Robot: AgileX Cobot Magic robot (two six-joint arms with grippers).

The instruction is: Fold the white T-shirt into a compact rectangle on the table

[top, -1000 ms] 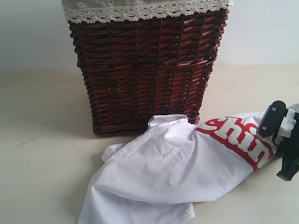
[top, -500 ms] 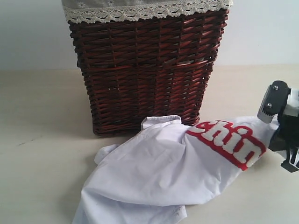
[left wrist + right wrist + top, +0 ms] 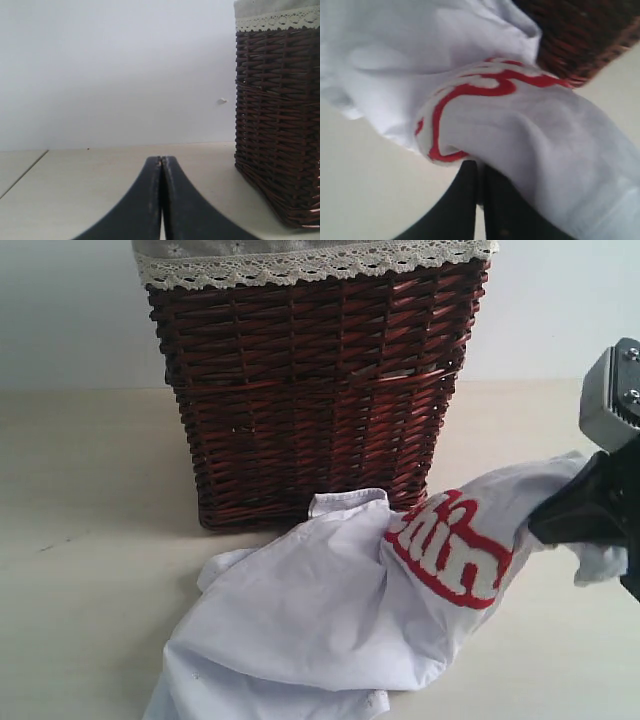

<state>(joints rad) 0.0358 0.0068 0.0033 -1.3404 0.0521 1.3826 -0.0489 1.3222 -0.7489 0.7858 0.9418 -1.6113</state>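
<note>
Pale beige table (image 3: 90,590) meets a blank white wall (image 3: 60,320); in the exterior view the white T-shirt (image 3: 300,630) lies crumpled before the wicker basket (image 3: 310,390), one end held up by the right tool (image 3: 560,518), likely to pull it clear for spreading. Left wrist view: the left tool (image 3: 161,162) idles, fingers (image 3: 140,205) pressed together on nothing. Right wrist view: cloth pinched tight between dark fingers.

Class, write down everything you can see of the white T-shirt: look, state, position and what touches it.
The white T-shirt is thin, soft-looking white cloth, crumpled and unfolded. A red band with fuzzy white letters curves across it. Most of it lies on the table before the wicker basket; its right end is lifted, pinched in the shut jaws of the right gripper.
</note>
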